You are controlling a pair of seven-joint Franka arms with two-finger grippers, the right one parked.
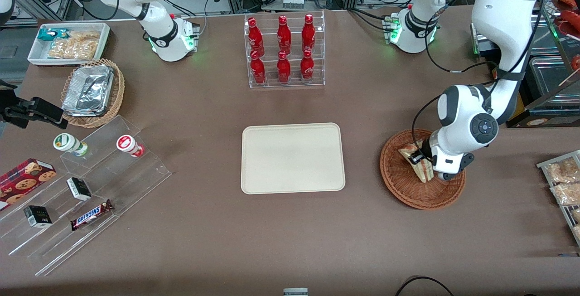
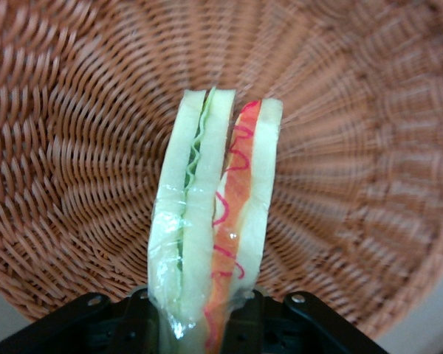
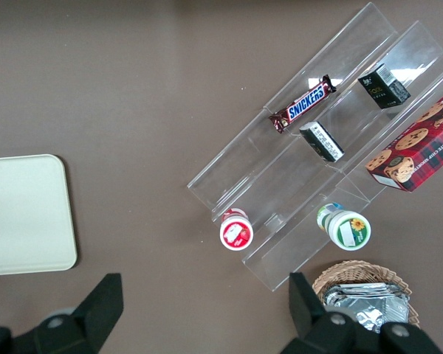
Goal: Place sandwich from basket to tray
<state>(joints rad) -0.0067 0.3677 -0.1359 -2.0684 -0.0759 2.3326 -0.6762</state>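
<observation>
The sandwich (image 1: 420,164) is a clear-wrapped wedge with pink and green filling, standing on edge in the reddish-brown wicker basket (image 1: 404,191) toward the working arm's end of the table. My left gripper (image 1: 431,172) is down in the basket, with its black fingers (image 2: 139,318) pressed against both bread faces of the sandwich (image 2: 215,221), shut on it. The woven basket floor (image 2: 74,147) shows close all round the sandwich. The cream-beige tray (image 1: 292,157) lies flat in the middle of the table, beside the basket, with nothing on it.
A clear rack of red bottles (image 1: 284,50) stands farther from the front camera than the tray. A tiered acrylic stand (image 1: 86,191) with snacks, a lighter basket with foil containers (image 1: 93,92) and a white bin (image 1: 68,42) lie toward the parked arm's end. Bagged snacks (image 1: 564,182) lie near the basket.
</observation>
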